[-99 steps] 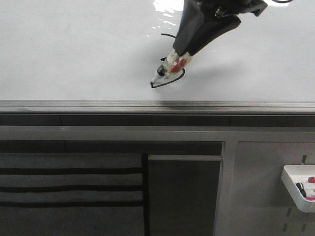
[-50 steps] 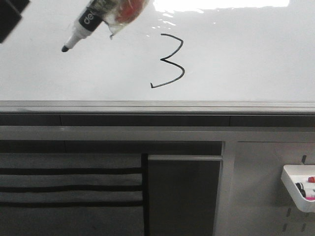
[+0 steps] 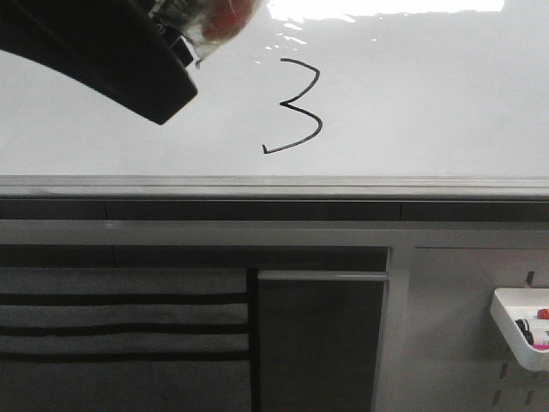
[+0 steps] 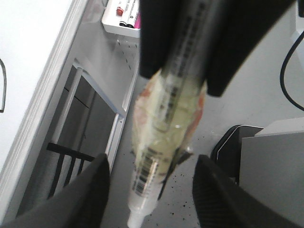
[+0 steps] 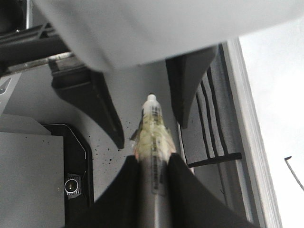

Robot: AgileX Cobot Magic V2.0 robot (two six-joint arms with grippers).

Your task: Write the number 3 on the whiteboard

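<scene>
The number 3 [image 3: 298,107] stands in thin black marker on the whiteboard [image 3: 429,103], with its tail sweeping lower left. My right gripper [image 5: 153,161] is shut on a tape-wrapped marker [image 5: 153,133], which also shows at the top of the front view [image 3: 210,17]. My left gripper [image 4: 152,194] is open, with its jaws on either side of the marker's [image 4: 164,118] white front end and not touching it. In the front view the left gripper [image 3: 111,60] hides the marker's tip, up and left of the 3.
A grey metal rail [image 3: 274,184] runs along the board's lower edge. Below it is a grey perforated panel with a white tray [image 3: 515,330] of markers, also in the left wrist view [image 4: 121,19]. A black box [image 5: 71,156] sits on the speckled floor.
The right gripper left the tail of the 3 and carried the marker up and left. The left gripper has since come in from the left over the marker's tip.
</scene>
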